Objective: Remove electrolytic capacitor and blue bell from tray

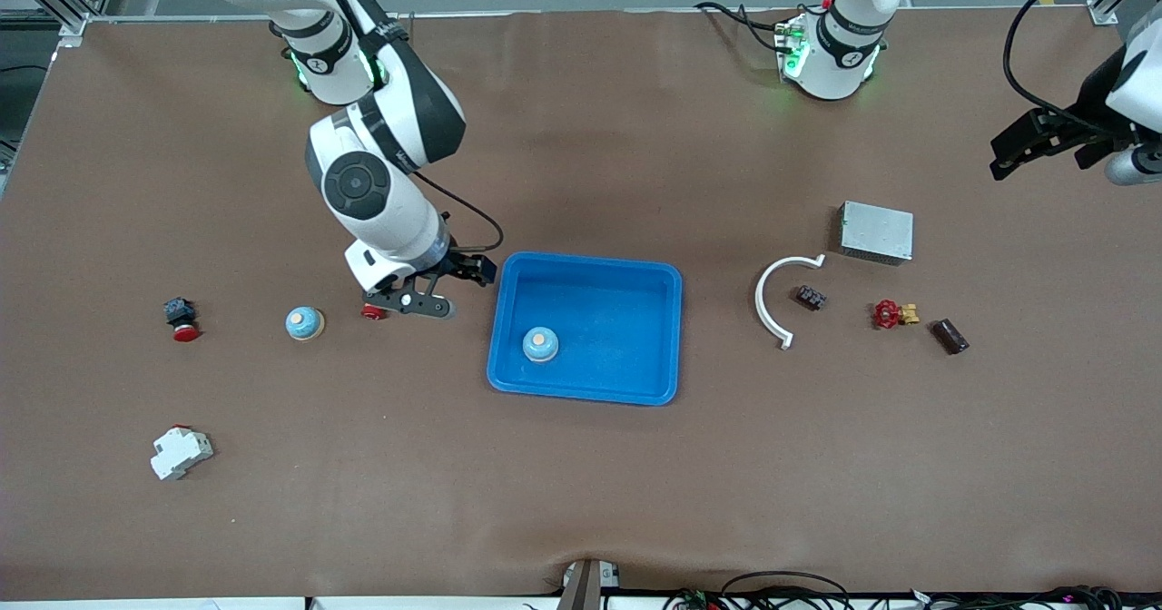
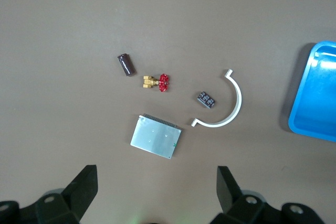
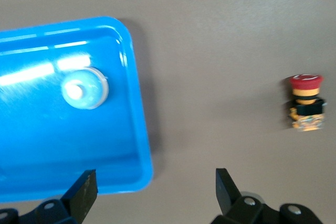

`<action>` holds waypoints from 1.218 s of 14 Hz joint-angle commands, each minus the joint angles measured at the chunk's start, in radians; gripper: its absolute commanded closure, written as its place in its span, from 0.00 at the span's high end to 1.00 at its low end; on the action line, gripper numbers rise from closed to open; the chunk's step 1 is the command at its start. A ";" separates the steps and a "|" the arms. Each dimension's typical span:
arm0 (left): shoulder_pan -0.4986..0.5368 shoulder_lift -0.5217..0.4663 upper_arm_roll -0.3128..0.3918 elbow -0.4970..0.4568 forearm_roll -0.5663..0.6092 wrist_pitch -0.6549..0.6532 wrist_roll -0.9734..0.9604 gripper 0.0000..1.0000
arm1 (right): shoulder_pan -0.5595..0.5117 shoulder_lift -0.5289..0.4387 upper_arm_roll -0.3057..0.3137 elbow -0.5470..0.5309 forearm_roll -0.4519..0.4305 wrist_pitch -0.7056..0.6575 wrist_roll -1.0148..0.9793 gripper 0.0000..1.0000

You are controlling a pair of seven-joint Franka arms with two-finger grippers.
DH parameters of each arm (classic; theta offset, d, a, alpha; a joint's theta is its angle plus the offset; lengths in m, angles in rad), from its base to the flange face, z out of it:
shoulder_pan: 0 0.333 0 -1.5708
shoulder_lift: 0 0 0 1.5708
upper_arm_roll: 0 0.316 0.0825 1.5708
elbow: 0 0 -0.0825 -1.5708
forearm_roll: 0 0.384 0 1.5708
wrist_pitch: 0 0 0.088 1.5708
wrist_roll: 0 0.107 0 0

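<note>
My right pincer (image 1: 427, 304), wide open and empty, hangs left of the tray (image 1: 654, 274); I'd centre over the blue bell (image 1: 540, 344) before descending. Left pincer (image 1: 1044, 149) waits open, upper right.

The red button (image 1: 373, 311) is lying partly hidden under the right pincer (image 1: 427, 304). The tray (image 2: 315, 95) is being cut off at the left wrist view's 3 o'clock edge.

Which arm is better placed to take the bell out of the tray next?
The right. The right gripper, jaws open, hangs just beside the tray holding the blue bell; the left gripper waits over the table's end.
</note>
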 commanded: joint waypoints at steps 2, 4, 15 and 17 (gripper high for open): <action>-0.019 -0.033 0.018 -0.029 -0.030 0.011 0.019 1.00 | 0.046 0.145 -0.010 0.149 0.009 0.044 0.109 1.00; -0.018 -0.030 0.018 -0.028 -0.036 0.011 0.039 1.00 | 0.078 0.220 -0.012 0.203 0.004 0.098 0.127 1.00; -0.016 -0.029 0.013 -0.026 -0.036 0.007 0.037 1.00 | 0.086 0.435 -0.016 0.406 -0.010 0.155 -0.009 1.00; -0.019 -0.026 0.013 -0.026 -0.036 0.014 0.036 1.00 | 0.086 0.443 -0.016 0.406 -0.010 0.167 -0.047 1.00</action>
